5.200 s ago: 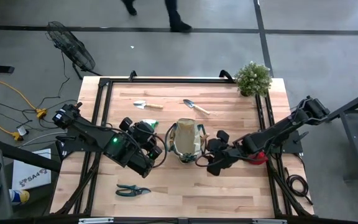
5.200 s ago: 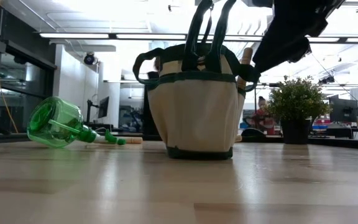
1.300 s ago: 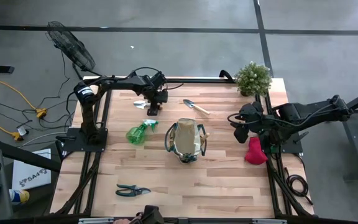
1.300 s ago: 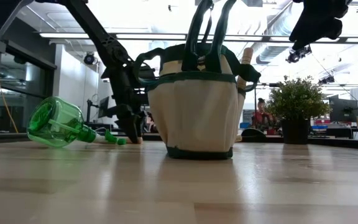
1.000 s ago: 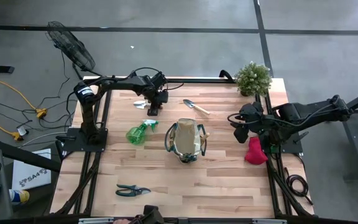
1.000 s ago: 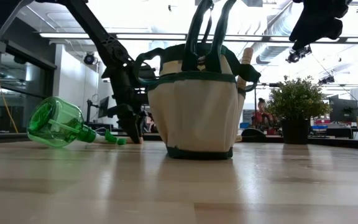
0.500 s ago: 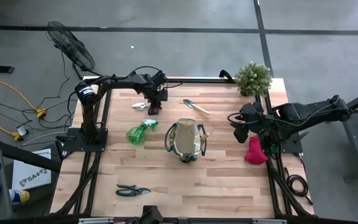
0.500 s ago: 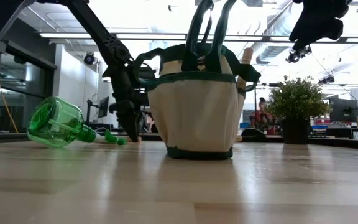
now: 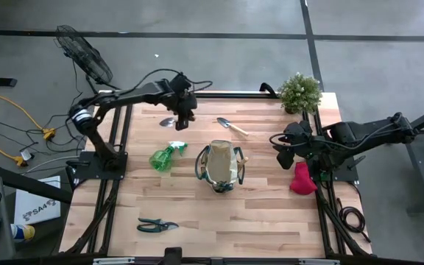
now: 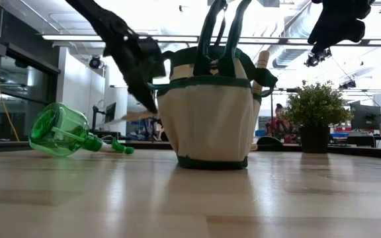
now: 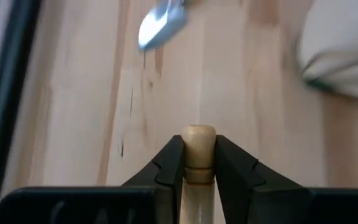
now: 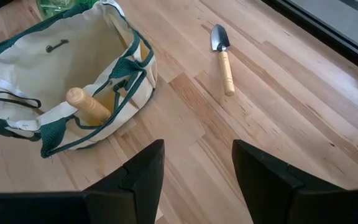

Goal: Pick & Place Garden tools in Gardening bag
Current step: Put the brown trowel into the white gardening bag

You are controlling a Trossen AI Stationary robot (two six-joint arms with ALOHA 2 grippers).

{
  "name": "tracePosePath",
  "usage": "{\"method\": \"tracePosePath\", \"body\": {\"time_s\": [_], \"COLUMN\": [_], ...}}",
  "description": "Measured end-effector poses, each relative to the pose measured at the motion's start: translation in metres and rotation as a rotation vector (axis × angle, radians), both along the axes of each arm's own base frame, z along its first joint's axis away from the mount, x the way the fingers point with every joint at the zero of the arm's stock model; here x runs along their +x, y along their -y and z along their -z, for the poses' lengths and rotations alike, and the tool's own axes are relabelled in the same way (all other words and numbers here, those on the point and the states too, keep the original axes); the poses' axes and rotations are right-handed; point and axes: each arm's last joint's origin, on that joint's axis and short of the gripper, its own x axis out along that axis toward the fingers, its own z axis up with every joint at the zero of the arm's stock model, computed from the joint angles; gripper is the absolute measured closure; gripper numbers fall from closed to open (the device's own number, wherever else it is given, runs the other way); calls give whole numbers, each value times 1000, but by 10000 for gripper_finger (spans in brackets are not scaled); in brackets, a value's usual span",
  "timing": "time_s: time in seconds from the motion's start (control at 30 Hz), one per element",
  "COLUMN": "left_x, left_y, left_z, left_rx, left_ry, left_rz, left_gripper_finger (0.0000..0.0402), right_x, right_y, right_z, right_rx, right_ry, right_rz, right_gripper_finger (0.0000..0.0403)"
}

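Note:
My left gripper (image 9: 183, 121) is over the table's far left part, shut on a wooden-handled trowel whose metal blade (image 9: 167, 122) sticks out toward the left edge. The beige gardening bag (image 9: 221, 165) stands upright mid-table, a wooden handle (image 12: 89, 106) poking from its side pocket. A second trowel (image 9: 232, 126) lies flat beyond the bag. The green spray bottle (image 9: 164, 157) lies on its side left of the bag. Teal-handled pruners (image 9: 157, 224) lie near the front edge, a red glove (image 9: 301, 178) at the right. My right gripper (image 12: 194, 174) hangs open, high to the bag's right. My left gripper pinches the trowel's wooden handle (image 11: 199, 146) between its two fingers, close to the handle's rounded free end, which shows just past the fingertips. The fingers come from above, pointing down. The trowel (image 10: 132, 117) hangs clear of the table, roughly level, blade toward the left edge.
A bushy potted plant (image 9: 299, 92) stands at the far right corner. Black frame rails run along the table's left and right sides. Bare wood lies in front of the bag and between the bag and the pruners.
My left gripper has risen from the table with the trowel, which lay on the wood a second ago and now hangs clear above it. The left arm's elbow has swung up and toward the far edge. The right arm has risen and moved away from the bag.

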Motion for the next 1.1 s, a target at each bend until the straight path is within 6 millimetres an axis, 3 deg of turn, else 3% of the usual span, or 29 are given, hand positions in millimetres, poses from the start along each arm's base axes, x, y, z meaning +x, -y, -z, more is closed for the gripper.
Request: {"method": "tracePosePath", "body": {"time_s": [0.33,0.5,0.87,1.1], "left_x": [-28,-35,-42,-38], "left_y": [34,67,145,168], "left_z": [-87,-111,-103,-92], "left_rx": [4,-20,-47,-53], "left_ry": [346,532,953,1099], "left_rz": [-58,-64,-83,-43], "left_gripper_finger": [341,341,341,341], "right_x": [0,0,0,0], "right_y": [0,0,0,0], "right_z": [0,0,0,0], "right_rx": [-19,-39,-88,-97], "right_ry": [-10,-21,-48,-54], "right_rz": [-21,-47,-109,-124], "right_gripper_finger": [222,222,222,222]}}
